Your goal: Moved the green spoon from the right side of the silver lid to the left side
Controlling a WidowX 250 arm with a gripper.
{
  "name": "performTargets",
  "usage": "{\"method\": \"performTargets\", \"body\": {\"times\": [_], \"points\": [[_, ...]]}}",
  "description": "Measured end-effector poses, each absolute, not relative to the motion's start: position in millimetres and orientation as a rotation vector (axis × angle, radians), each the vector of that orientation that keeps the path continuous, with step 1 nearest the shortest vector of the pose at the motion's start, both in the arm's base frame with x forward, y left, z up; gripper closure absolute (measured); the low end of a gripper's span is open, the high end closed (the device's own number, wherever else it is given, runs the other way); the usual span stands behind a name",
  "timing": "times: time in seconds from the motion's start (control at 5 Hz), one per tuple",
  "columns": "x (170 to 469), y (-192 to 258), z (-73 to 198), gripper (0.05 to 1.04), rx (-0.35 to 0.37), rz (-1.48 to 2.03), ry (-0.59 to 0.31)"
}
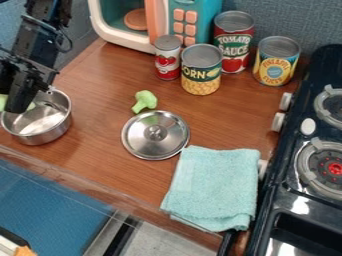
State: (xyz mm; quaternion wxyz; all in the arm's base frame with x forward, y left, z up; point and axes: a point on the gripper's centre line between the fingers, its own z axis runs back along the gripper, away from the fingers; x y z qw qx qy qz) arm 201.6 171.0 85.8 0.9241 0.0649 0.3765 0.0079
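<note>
The gripper [20, 96] hangs at the left edge, over the silver pot [49, 131]. Light green shows beside and behind it near the pot's rim, partly hidden by the gripper; I cannot tell whether this green thing [3, 102] is the spoon or whether it is held. The silver lid [155, 135] lies on the wooden counter right of the pot. Just above the lid, slightly to its left, is a green broccoli piece [145, 101]. I see no clear spoon shape on either side of the lid.
Several cans stand at the back, the corn can [201, 75] nearest the lid. Behind them is a toy microwave [162, 22]. A teal cloth [214, 187] lies below right of the lid, and a black stove [294, 165] borders the counter's right.
</note>
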Motion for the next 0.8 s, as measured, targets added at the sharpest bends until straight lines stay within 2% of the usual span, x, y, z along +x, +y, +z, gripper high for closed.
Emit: {"method": "performTargets", "body": {"times": [0.8], "points": [[218.3, 170.5, 63.9, 0.694, 0.149, -0.017, 0.78]]}}
